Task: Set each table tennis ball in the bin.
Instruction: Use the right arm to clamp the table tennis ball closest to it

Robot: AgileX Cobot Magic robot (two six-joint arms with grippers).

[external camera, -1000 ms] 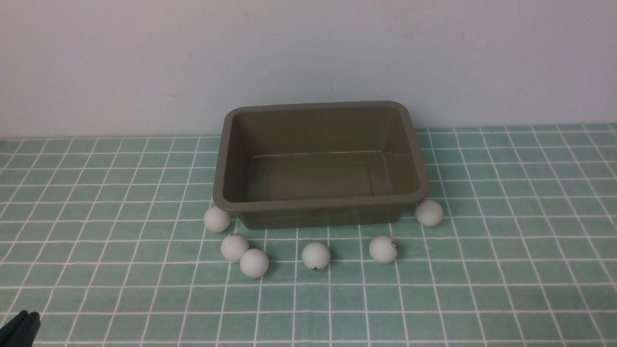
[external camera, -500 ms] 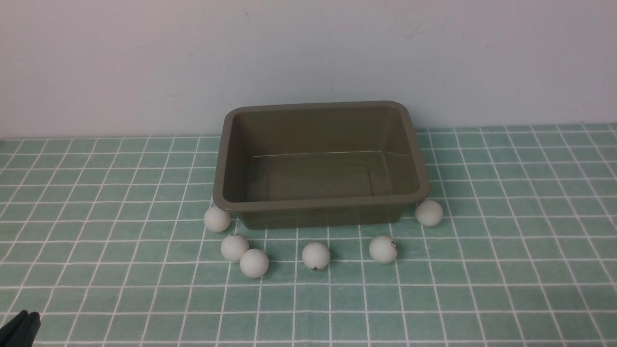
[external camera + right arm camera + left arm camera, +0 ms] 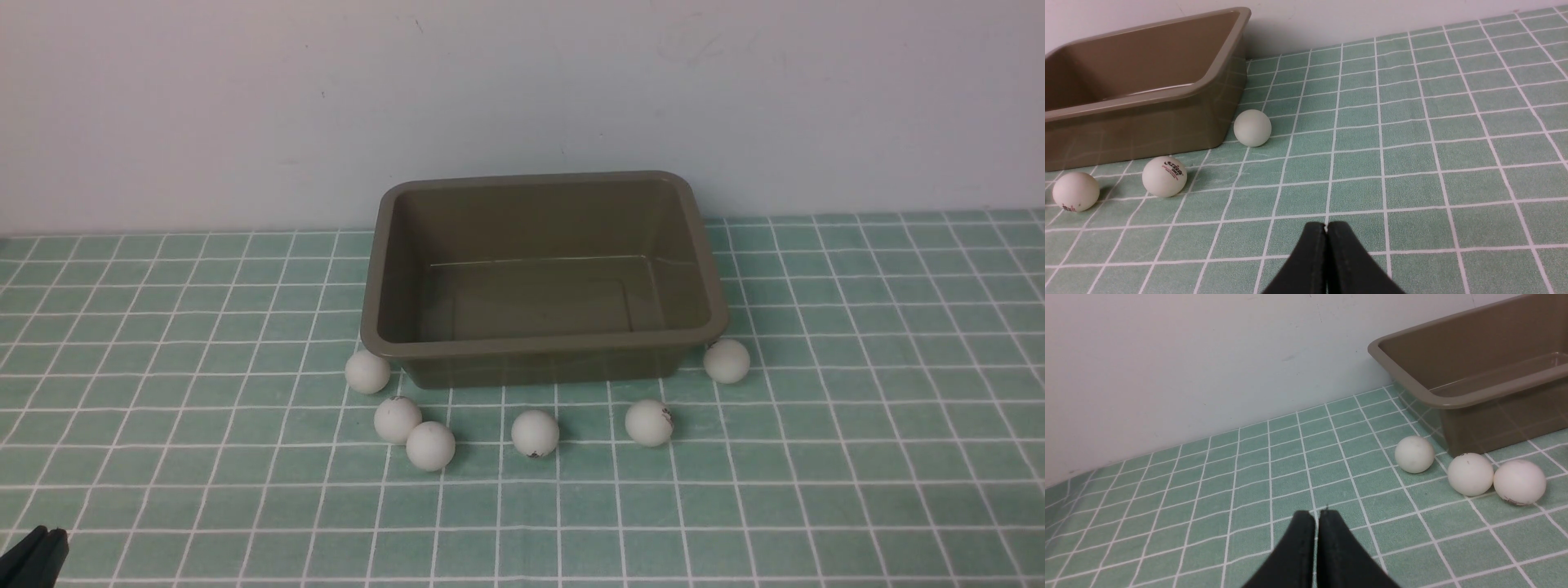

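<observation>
Front view: the bin (image 3: 539, 346) stands at the centre of the frame on the green-checked worktop (image 3: 857, 490), and nothing lies in it. All six table tennis balls (image 3: 367, 371) (image 3: 397, 420) (image 3: 430, 446) (image 3: 535, 433) (image 3: 649, 422) (image 3: 726, 361) lie on the worktop outside it, along its near side:

- One ball lies just beside the bin's lower left corner.
- Two lie below that one, touching or all but touching each other.
- One lies at lower centre.
- One lies to the right of centre.
- One lies just beside the bin's lower right corner.

The left hand (image 3: 1316, 514) has its fingers pressed together and holds nothing. In the front view only its tip shows, in the lower left corner of the frame, well apart from every ball. The right hand (image 3: 1326, 226) also has its fingers pressed together and holds nothing. It is outside the front view.

Handling, by judgement:

- **Material:** each ball is probably very light and hollow, with a thin stiff shell and a smooth surface. It should roll at the slightest nudge.
- **Grip point:** take hold across the widest part, one finger on each side and level with the ball's middle. An off-centre squeeze is likely to squirt the ball out.
- **Force:** use light pressure only.
- **Preparation:** a hand must open before it descends.
- **Corner balls:** set the fingers along the bin wall, since there is little room between ball and wall.
- **Touching pair:** grip across the line that joins them, so that no finger has to enter the contact point
</observation>
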